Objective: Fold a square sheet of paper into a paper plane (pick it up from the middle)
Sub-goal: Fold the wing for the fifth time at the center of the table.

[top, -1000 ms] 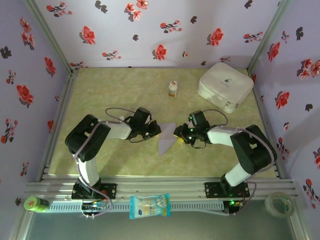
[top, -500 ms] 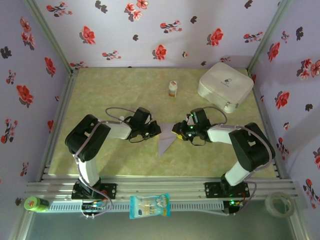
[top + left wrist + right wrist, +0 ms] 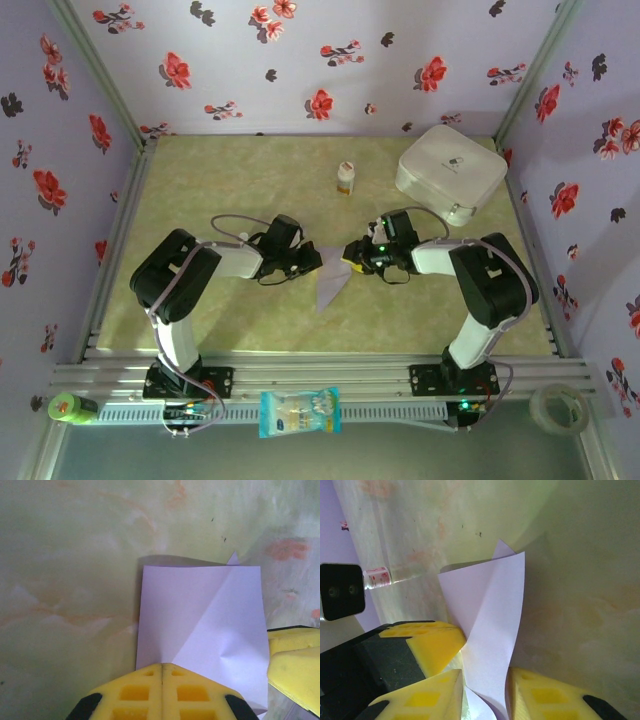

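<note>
Checking the paper, where does it sit? (Ana)
Pale lavender square sheet of paper point(image 3: 330, 282) is mid green marbled tabletop point(image 3: 220, 180), partly folded with one diagonal crease showing, between the two arms. (Raj)
Left side? (Ana)
Left gripper point(image 3: 162, 668) fingers are closed flush together, tips at the sheet's edge. (Raj)
Right? (Ana)
Right gripper point(image 3: 486, 679) fingers sit either side of a raised flap of the sheet. Can't tell if they actually pinch it. (Raj)
Anything nearby? (Ana)
Small white bottle point(image 3: 345, 178) and white rounded case point(image 3: 449, 172), both well apart, toward the back. (Raj)
</note>
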You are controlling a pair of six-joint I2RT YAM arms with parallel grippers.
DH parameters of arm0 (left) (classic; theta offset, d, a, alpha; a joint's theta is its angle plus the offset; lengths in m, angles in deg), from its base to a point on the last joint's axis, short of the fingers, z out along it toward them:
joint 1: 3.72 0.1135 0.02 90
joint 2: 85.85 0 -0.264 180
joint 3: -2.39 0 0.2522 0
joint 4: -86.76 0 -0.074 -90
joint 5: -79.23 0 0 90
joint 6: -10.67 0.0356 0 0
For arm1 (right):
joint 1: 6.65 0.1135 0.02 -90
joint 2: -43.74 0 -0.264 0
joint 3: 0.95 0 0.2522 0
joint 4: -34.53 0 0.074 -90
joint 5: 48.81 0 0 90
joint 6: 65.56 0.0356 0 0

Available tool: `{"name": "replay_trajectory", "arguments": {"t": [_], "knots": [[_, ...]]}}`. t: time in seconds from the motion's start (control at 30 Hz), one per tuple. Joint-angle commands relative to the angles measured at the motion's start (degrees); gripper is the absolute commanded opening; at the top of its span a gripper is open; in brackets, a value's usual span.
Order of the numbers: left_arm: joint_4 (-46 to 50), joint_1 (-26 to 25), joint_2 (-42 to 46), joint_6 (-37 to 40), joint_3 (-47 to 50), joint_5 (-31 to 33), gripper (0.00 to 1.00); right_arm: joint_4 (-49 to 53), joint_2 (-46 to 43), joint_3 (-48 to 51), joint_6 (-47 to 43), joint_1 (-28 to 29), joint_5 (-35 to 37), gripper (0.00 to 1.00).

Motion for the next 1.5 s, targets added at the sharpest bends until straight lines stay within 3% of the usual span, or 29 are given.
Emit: {"name": "replay_trajectory", "arguments": {"t": [0.0,0.33,0.5,0.77,0.87,1.13,1.3,1.47], "knots": [[5.08,-0.37,-0.04,1.73,0.99,-0.58,0.03,0.63,1.08,-1.25,-2.29,-0.59,-1.37,0.27],[5.48,-0.36,0.41,2.19,0.42,-0.63,0.03,3.53,1.17,-1.14,-4.08,-0.94,-0.04,0.26],[4.98,-0.32,0.94,2.56,0.41,-1.12,0.04,2.39,1.92,-1.37,-3.76,-0.94,-0.92,0.15],[2.75,-0.53,10.72,4.20,1.78,2.35,0.31,-2.20,-1.76,1.12,3.66,-0.94,1.07,0.03],[4.08,-1.46,14.56,7.00,2.10,4.87,0.33,-3.90,-4.79,3.42,8.84,-0.59,5.51,0.02],[9.69,-9.47,19.01,16.15,3.55,13.67,0.34,-0.64,-13.11,6.81,19.60,3.11,20.29,0.01],[16.00,-18.23,17.94,23.52,0.75,24.32,0.40,-0.31,-13.89,6.75,23.17,5.51,22.53,0.01],[21.20,-23.02,13.70,27.62,-3.23,30.89,0.43,-0.25,-14.27,6.57,23.75,5.87,22.75,0.01]]}}
